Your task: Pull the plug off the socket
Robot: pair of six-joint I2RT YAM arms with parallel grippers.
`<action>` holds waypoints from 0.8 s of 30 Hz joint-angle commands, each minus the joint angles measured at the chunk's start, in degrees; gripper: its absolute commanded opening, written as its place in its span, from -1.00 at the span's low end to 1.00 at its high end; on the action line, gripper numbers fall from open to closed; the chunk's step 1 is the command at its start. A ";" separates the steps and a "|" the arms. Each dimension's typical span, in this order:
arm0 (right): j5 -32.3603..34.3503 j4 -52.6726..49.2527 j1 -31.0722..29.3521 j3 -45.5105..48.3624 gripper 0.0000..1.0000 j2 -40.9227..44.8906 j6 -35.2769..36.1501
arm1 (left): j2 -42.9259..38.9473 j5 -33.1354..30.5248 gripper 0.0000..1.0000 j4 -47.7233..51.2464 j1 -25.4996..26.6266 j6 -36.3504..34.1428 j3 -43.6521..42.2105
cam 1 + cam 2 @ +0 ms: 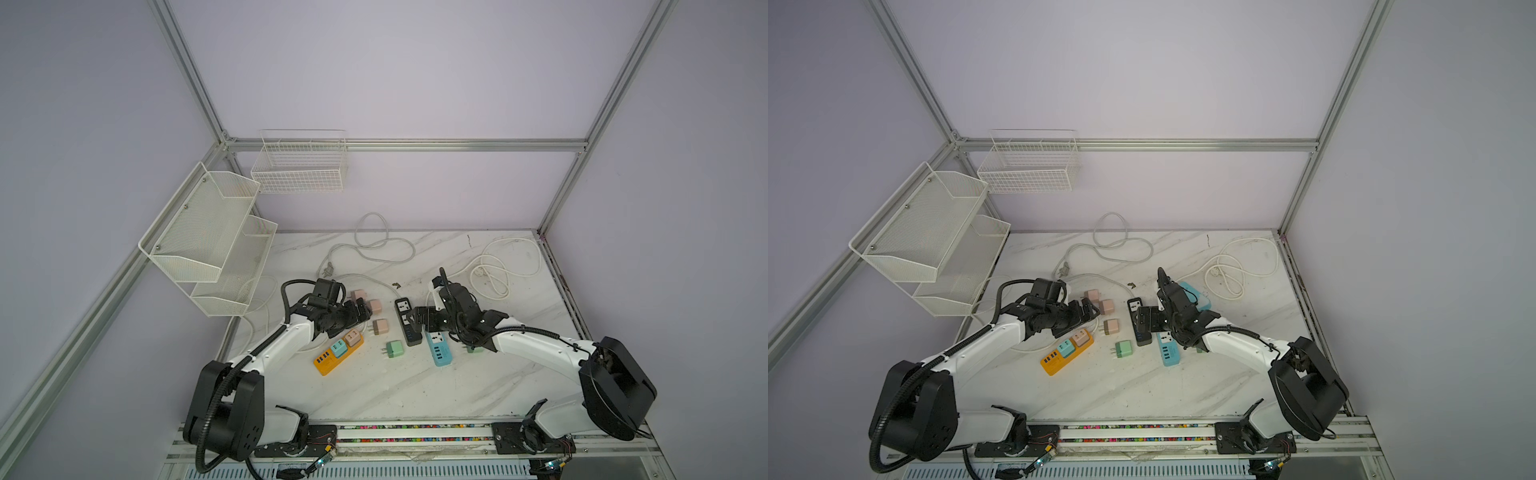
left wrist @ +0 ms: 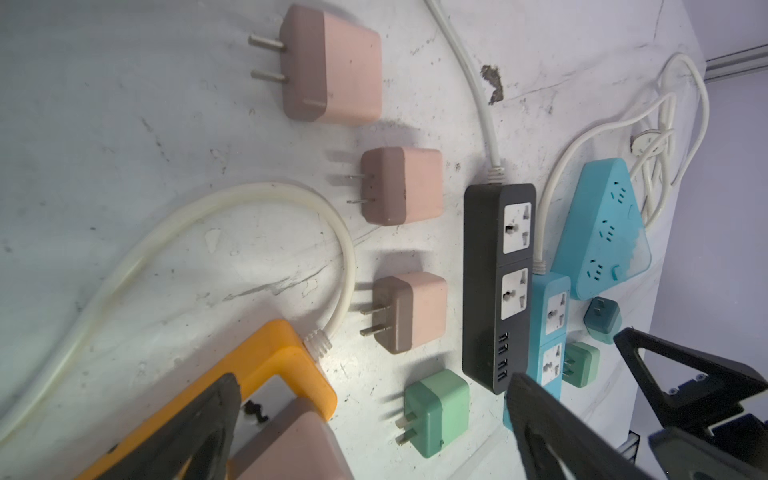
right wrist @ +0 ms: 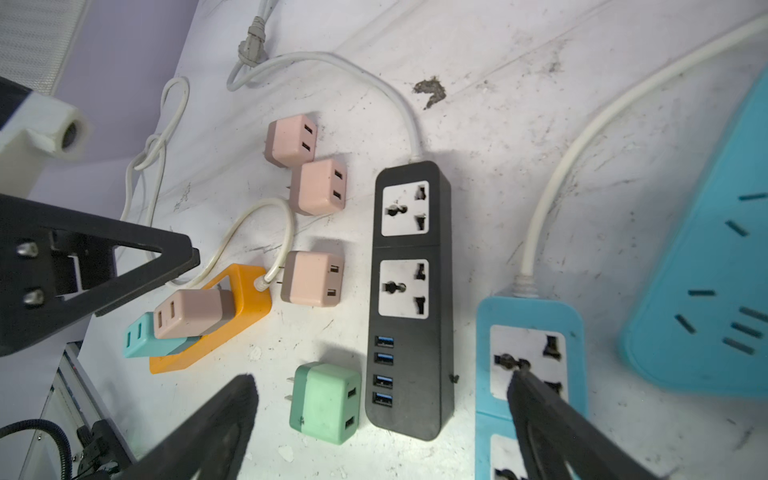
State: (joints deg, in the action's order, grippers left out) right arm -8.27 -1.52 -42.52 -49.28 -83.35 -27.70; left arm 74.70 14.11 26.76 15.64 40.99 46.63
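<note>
An orange strip (image 3: 252, 309) holds pink plug (image 3: 191, 312) and teal plug (image 3: 139, 337).

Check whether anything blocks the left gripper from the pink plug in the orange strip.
Nothing visible does. The left gripper is open at the orange strip, and the pink plug shows between its fingers in the left wrist view with no object in between. The teal plug sits close beside it on the strip.

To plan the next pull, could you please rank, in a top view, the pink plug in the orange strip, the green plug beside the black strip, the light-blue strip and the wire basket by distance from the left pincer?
1. Pink plug, in the orange strip, beside the left pincer.
2. Green plug, mid-table.
3. Light-blue strip, right side.
4. Wire basket, back wall.
</note>
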 commanded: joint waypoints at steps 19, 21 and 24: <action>-0.53 1.52 -4.63 -1.52 0.95 -2.77 -1.81 | -30.30 -16.07 0.62 18.07 -7.39 5.87 -11.67; -0.52 1.63 -4.67 -1.44 0.95 -2.99 -1.97 | -30.32 -18.50 0.54 20.10 -7.43 8.16 -11.87; -0.52 2.09 -4.67 -1.09 0.95 -2.88 -2.12 | -30.52 -18.10 0.47 20.54 -7.29 10.78 -13.32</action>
State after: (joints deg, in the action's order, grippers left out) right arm -8.80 -0.86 -46.87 -51.09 -85.97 -29.08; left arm 44.71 -2.04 45.52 8.62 47.77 36.36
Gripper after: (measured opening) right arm 0.975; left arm 0.746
